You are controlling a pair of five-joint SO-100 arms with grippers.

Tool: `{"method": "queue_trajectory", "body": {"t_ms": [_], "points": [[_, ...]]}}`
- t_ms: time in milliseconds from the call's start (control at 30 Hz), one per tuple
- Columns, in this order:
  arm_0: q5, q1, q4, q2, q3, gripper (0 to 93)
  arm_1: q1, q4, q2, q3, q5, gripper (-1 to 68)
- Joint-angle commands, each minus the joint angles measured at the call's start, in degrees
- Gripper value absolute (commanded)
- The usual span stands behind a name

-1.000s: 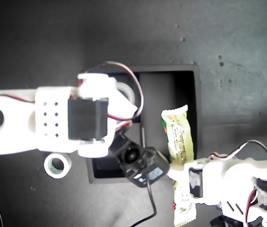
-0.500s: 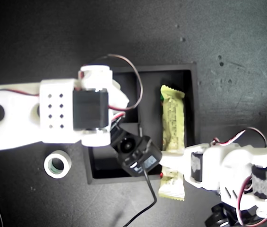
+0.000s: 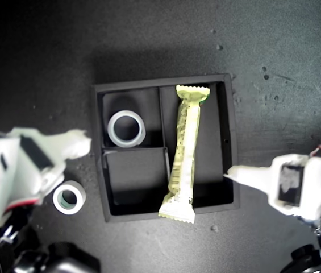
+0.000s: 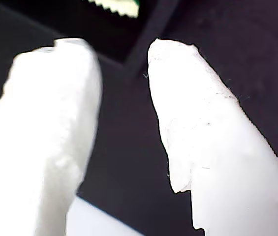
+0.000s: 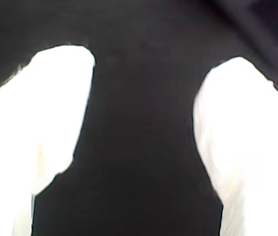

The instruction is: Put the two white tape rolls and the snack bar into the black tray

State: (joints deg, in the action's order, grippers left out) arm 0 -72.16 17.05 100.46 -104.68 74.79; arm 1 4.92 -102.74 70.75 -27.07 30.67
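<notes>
While the snack bar (image 3: 184, 153) lies in the long compartment of the black tray (image 3: 233, 142), it is not fully seated. It runs slightly aslant, and its crimped end toward the exterior view's bottom rides up over the tray wall. The all-white roll (image 3: 126, 128) sits flat in one small compartment. The small compartment next to it, toward the exterior view's bottom, holds nothing. The roll with the greenish core (image 3: 69, 197) is outside, flat on the dark table (image 3: 285, 57), just beside the tray's corner at the exterior view's lower left.

Judgement: two of three items are placed, and you are at the last pick.

My first gripper (image 4: 123, 49) has its jaws apart with nothing between them. Beyond them you can see a tray wall and a crimped wrapper edge. My second gripper (image 5: 153, 56) has its jaws wide apart over bare table, also empty. In the exterior view one arm (image 3: 12, 170) stands at the left, close to the loose roll, and the other arm (image 3: 296, 185) stands at the right, its tip near the tray wall. I cannot say for certain which is which.

Next move, as I judge it: bring the nearer arm down over the loose roll, close on its rim, and carry it to the vacant small compartment. Expect to nudge the bar's overhanging end down afterwards.
</notes>
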Motion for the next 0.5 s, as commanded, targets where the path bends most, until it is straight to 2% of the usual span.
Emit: {"method": "queue_trajectory", "body": {"t_ms": [0,100,233,467], "points": [[-9.93,9.4,-9.4,-2.99,10.72,15.5,-1.14,-0.44,17.49,-9.84,12.48,-0.3],[-15.29,14.68,-16.7,1.41,14.85,15.5,-1.85,-0.35,28.92,-19.86,19.25,-0.3],[-19.6,18.81,-22.59,8.09,15.03,15.4,-2.64,2.2,43.51,-35.51,26.63,-0.3],[-22.5,19.69,-26.81,14.24,16.26,15.5,-1.67,14.24,65.04,-63.72,31.82,-0.4]]}}
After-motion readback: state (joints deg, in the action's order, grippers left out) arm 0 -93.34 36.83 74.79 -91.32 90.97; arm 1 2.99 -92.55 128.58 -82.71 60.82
